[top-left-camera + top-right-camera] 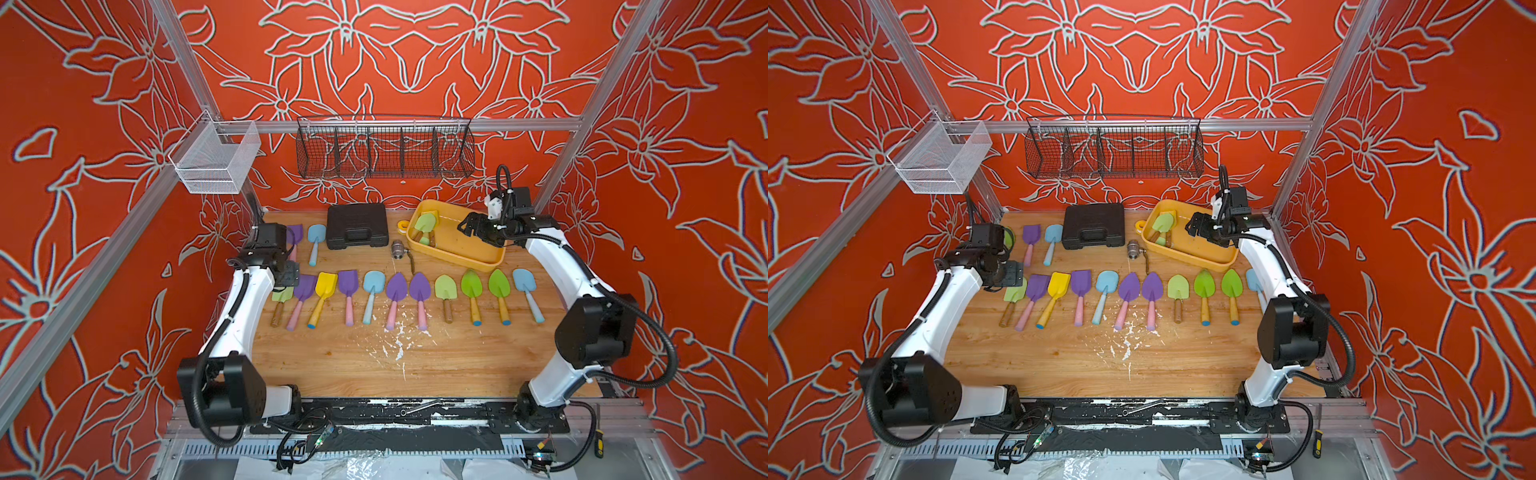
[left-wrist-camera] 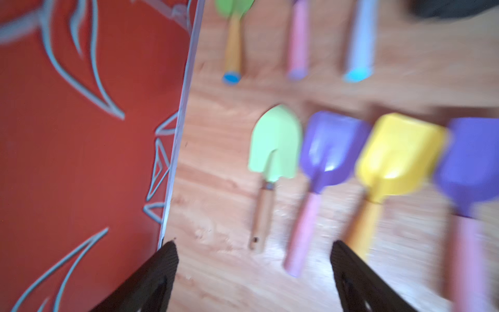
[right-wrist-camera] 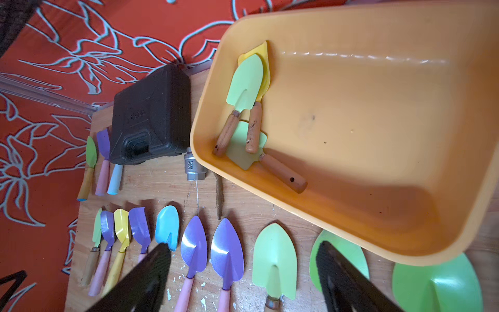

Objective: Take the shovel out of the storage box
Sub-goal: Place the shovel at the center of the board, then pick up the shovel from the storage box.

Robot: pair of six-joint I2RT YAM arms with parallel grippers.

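Pale green metal on a wooden handle: that's the top shovel (image 3: 244, 83), lying inside the storage box (image 3: 364, 121). It's huddled at the ring-tab end, with a yellow shovel (image 3: 263, 52) under it and a second green shovel (image 3: 241, 146) crossing below. Stacked like that, only the top one has nothing lying over it, so I'd call it the natural pick. The right gripper (image 3: 243, 247) hangs over the box's other end, jaws spread, nothing between them, and it looks poised to reach across to the pile.

Just beside the box's tab end sits a metal valve fitting (image 1: 397, 249), then the black tool case (image 1: 357, 226). In front of the box, a row of shovels (image 1: 397, 286) lies on the bench (image 1: 374, 365), blades toward the box; likely that's where unloaded ones get parked. Well apart from the box, at the row's far end, the left gripper (image 2: 252, 244) hovers over the end shovel (image 2: 275, 146), jaws wide and empty, gripping nothing.
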